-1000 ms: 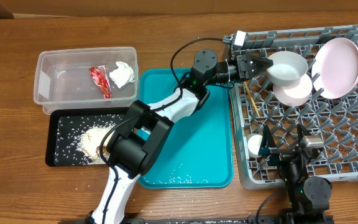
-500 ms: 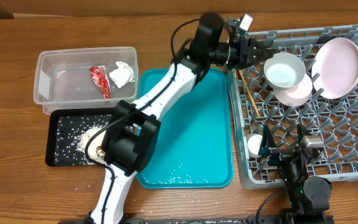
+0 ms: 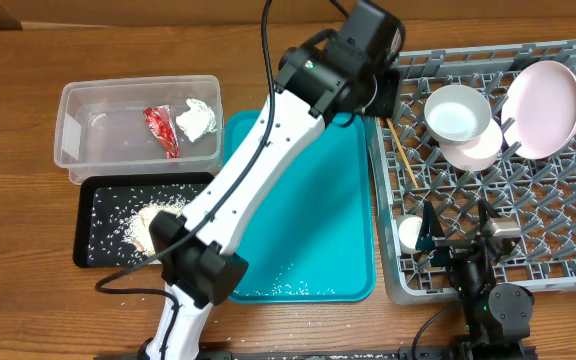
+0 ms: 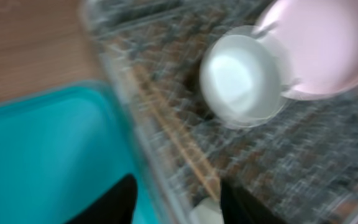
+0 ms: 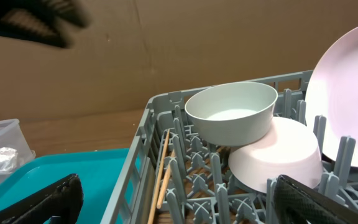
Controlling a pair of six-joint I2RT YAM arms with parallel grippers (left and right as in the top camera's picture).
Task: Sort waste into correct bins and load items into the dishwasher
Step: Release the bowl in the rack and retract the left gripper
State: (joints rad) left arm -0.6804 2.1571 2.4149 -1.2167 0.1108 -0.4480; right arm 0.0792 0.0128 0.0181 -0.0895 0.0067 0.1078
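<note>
Overhead count: one grey dish rack (image 3: 568, 250) holding one white bowl (image 3: 458, 112) resting on one pinkish bowl (image 3: 473, 150), one tilted pale plate (image 3: 545, 108), one small white cup (image 3: 409, 233) and two chopsticks (image 3: 402, 152). One clear tub (image 3: 98, 110) holds one red wrapper (image 3: 159, 130) and one white napkin (image 3: 195, 118). One black tray (image 3: 93, 250) holds loose rice (image 3: 153, 222). One teal tray (image 3: 308, 220). Left gripper (image 4: 176, 205): fingers parted, empty. Right gripper (image 5: 176, 202): spread wide, empty.

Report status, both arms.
Left gripper open, empty, over rack edge. Right gripper open, empty. White bowl, pinkish bowl, plate, chopsticks, cup in rack. Rice grains on teal tray.
</note>
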